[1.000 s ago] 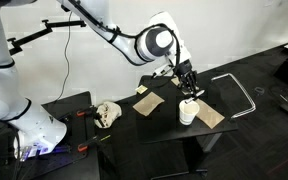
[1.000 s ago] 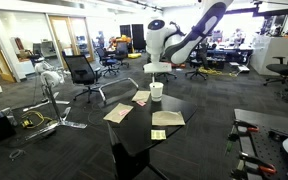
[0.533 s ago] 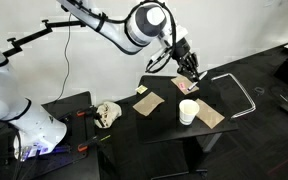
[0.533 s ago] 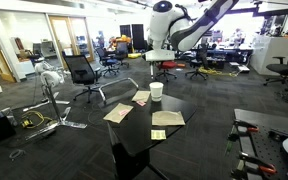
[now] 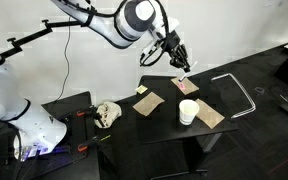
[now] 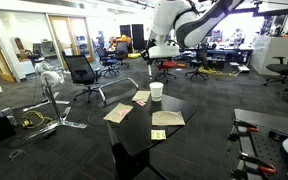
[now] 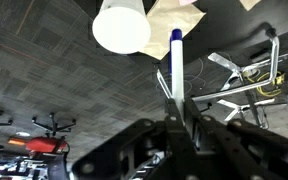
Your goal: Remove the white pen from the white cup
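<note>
The white cup [image 5: 188, 111] stands on the small black table [image 5: 164, 125]; it also shows in the other exterior view [image 6: 156, 91] and, from above, in the wrist view [image 7: 121, 26]. My gripper [image 5: 183, 65] hangs well above the cup and is shut on the white pen [image 7: 176, 62], which points out from the jaws with a dark tip. The pen is clear of the cup. In an exterior view [image 6: 167, 47] the gripper is high over the table.
Several tan flat paper pieces [image 5: 149, 102] lie on the table round the cup, also seen in an exterior view [image 6: 167, 118]. A crumpled cloth [image 5: 106, 113] lies beside a side table. A metal frame [image 5: 239, 92] and office chairs [image 6: 81, 72] stand nearby.
My gripper has risen from the cup's rim to well above the table, lifting the white pen out of the cup. The cup has stayed in place.
</note>
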